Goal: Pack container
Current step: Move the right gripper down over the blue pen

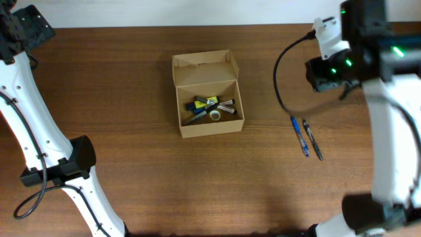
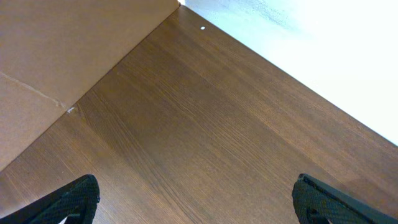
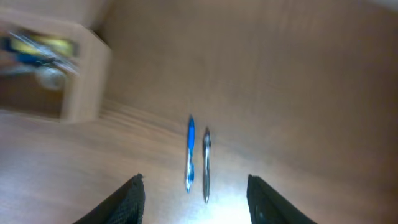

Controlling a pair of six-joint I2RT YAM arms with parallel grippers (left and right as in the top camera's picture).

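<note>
The container (image 1: pixel 187 128) is a small tan cardboard box in the table's middle, its flap lid open toward the back, with markers, pens and a tape roll inside. It shows blurred at the top left of the right wrist view (image 3: pixel 84 81). A blue pen (image 1: pixel 299 135) and a grey pen (image 1: pixel 314 140) lie side by side on the table to its right; both show in the right wrist view (image 3: pixel 189 155) (image 3: pixel 206 163). My right gripper (image 3: pixel 196 199) is open above them, empty. My left gripper (image 2: pixel 196 202) is open and empty at the far left.
A black cable (image 1: pixel 283 72) loops from the right arm over the table. The left wrist view shows bare wooden table (image 2: pixel 205 124), a cardboard-coloured surface (image 2: pixel 56 56) at the left and a white wall beyond the table edge.
</note>
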